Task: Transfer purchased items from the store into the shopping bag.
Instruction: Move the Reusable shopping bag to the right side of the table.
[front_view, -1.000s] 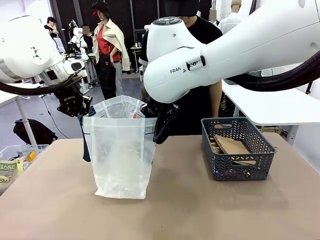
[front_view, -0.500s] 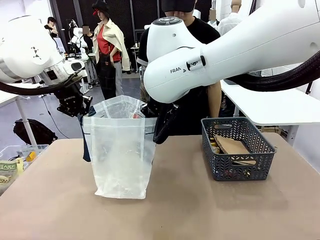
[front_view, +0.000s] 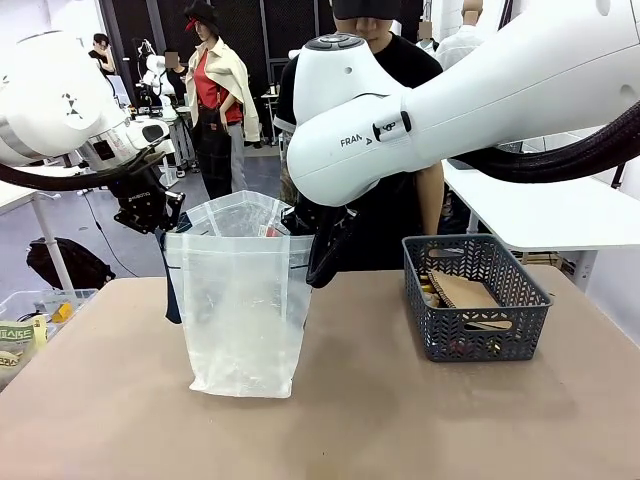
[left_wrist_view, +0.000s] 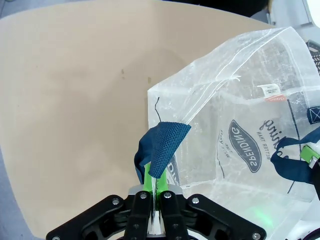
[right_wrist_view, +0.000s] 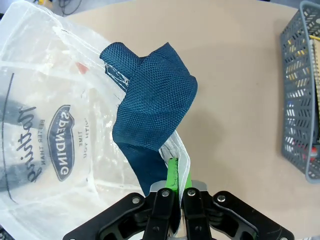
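Note:
The shopping bag (front_view: 240, 300), translucent white, stands open on the tan table between both arms. My left gripper (front_view: 158, 222) is shut on its left rim and dark blue handle (left_wrist_view: 161, 146). At the right rim my right gripper (front_view: 320, 262) is shut on the other blue handle (right_wrist_view: 152, 110). Green pads (right_wrist_view: 172, 172) pinch the plastic edge, and the oval logo (left_wrist_view: 245, 146) shows through the bag (left_wrist_view: 235, 110). The store, a dark grey slotted basket (front_view: 520, 320), sits to the right with tan purchased items (front_view: 462, 291) inside. The basket (right_wrist_view: 299, 100) lies well off from the bag (right_wrist_view: 45, 100).
A person in a black shirt (front_view: 405, 60) stands behind the bag at the far side. A clear bin (front_view: 30, 325) with small goods sits at the table's left edge. A white table (front_view: 550, 215) is behind the basket. Bare tabletop (front_view: 380, 420) lies in front.

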